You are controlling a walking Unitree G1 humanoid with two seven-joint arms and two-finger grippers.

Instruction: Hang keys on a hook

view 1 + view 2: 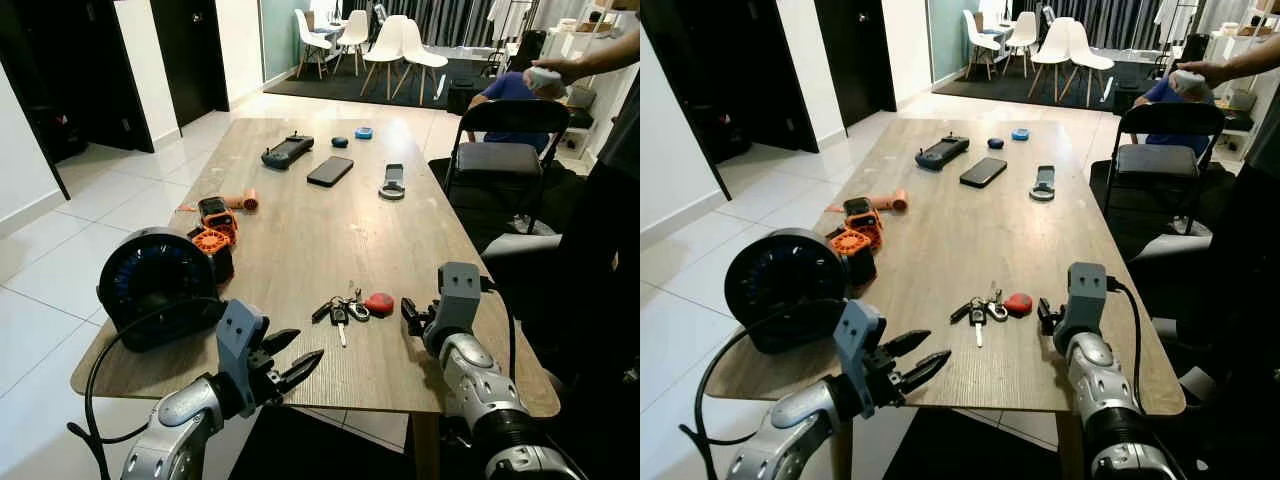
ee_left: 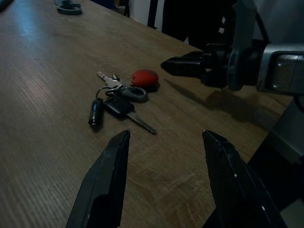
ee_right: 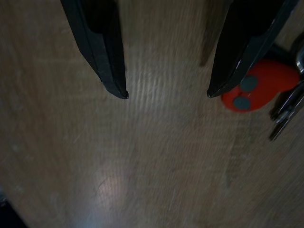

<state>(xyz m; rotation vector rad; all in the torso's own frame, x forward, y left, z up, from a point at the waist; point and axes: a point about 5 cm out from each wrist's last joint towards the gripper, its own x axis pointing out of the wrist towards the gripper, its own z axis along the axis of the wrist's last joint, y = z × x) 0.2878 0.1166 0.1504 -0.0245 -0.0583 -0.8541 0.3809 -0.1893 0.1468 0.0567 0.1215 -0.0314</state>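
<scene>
Nearest the camera, the left tool [image 1: 292, 366] hangs at the near edge of the wooden desk [image 1: 300, 240], its two black fingers spread apart and holding nothing. To its right, the right tool [image 1: 408, 314] is low over the desk near the front edge, its fingers likewise parted with nothing between them; in the right wrist view one fingertip [image 3: 214, 90] sits just beside the red fob [image 3: 259, 88] without clearly touching it. The keys [image 1: 345, 310] lie flat on the desk between the two tools, closer to the right one: a bunch made of a black car key, a silver key and a ring, with the red fob at its right end. At the desk's left near corner stands a round black fan [image 1: 155, 285], and just behind it an orange and black device [image 1: 215, 232]. Further back lie a black phone [image 1: 330, 170], a dark handheld controller [image 1: 287, 150], a grey clip-like object [image 1: 393, 182], and two small items, one dark and one blue. A black folding chair [image 1: 505, 150] stands at the right side of the desk, and a person's hand [image 1: 560, 72] shows at the upper right.
</scene>
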